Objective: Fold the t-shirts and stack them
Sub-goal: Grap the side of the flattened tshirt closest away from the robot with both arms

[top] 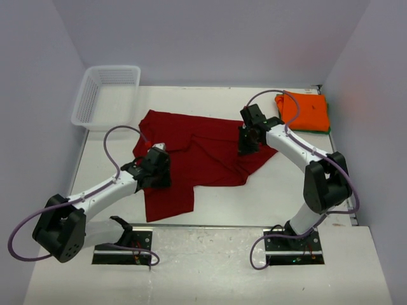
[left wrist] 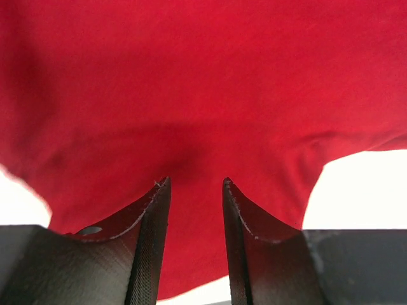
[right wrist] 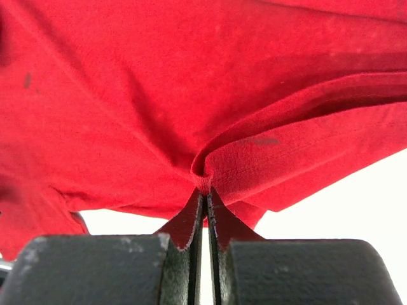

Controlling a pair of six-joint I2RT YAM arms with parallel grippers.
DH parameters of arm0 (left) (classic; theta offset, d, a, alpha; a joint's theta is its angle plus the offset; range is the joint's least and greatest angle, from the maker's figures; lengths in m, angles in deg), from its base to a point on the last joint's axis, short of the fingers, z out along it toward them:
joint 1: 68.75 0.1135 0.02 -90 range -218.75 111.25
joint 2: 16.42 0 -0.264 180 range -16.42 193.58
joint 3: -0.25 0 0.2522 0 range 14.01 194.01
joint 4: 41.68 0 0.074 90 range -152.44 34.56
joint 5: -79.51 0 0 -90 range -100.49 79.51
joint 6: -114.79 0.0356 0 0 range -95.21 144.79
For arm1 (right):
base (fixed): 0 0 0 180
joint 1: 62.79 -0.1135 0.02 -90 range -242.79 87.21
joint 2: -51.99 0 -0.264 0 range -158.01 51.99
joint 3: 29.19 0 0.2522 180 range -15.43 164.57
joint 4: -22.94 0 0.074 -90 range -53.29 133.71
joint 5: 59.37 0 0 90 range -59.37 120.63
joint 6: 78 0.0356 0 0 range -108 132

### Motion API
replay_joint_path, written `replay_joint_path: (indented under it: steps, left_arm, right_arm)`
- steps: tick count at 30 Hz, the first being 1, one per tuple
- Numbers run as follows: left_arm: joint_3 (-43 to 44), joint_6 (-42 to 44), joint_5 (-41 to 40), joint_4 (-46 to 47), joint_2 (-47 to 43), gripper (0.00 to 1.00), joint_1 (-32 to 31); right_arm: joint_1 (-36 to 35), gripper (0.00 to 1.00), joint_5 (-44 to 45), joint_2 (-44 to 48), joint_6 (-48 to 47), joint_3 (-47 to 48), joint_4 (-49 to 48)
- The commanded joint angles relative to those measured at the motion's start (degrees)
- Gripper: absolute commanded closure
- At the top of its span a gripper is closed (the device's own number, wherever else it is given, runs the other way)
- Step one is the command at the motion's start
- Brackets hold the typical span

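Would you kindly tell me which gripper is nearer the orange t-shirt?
Right. The right gripper pinches the red t-shirt near the orange t-shirt; the left gripper is at that shirt's opposite side.

1. Table [top: 254, 200]: white, flat, matte top.
2. Back wall [top: 210, 38]: plain pale lilac-grey panel, meeting the table's far edge.
3. Left wall [top: 32, 95] and right wall [top: 375, 76]: same finish, rising along the table's sides.
4. Near board [top: 210, 267]: white, set off from the table by a seam.
5. Basket [top: 86, 105]: white plastic mesh, at the far left corner.
6. Light: even and diffuse, with soft shadows.
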Motion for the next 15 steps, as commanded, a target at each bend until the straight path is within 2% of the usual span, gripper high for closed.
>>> replay_joint_path:
  steps: [1,3,6,8,11,15]
  left_arm:
    - [-0.37,-5.50,-5.05,-6.54,-5.32,0.60,0.15]
    - [0.07,-6.83,-6.56,-11.73,-7.51,0.60,-0.03]
    - [0.60,-9.98,-7.71,-15.25,-9.02,0.59,-4.14]
    - [1.57,-12.35,-7.89,-17.79,-8.06,0.62,-5.30]
    - [2.27,-14.56,-8.59,-19.57,-5.95,0.98,-7.32]
    - [1.31,-15.97,-6.22,-18.34,-2.52,1.00,-8.55]
  right_arm:
    - [-0.36,1.00,-3.76,1.72,-0.72,-1.71,-4.00]
    - [-0.36,1.00,-5.09,1.72,-1.07,-2.59,-5.06]
    - [-0.36,1.00,-6.58,1.98,-1.68,-2.94,-6.21]
    - [-0.36,1.00,-7.55,2.16,-2.21,-3.21,-7.09]
    - [-0.36,1.00,-7.99,2.42,-2.47,-3.47,-7.35]
    - [-0.28,1.00,-9.22,3.57,-2.39,-4.52,-7.97]
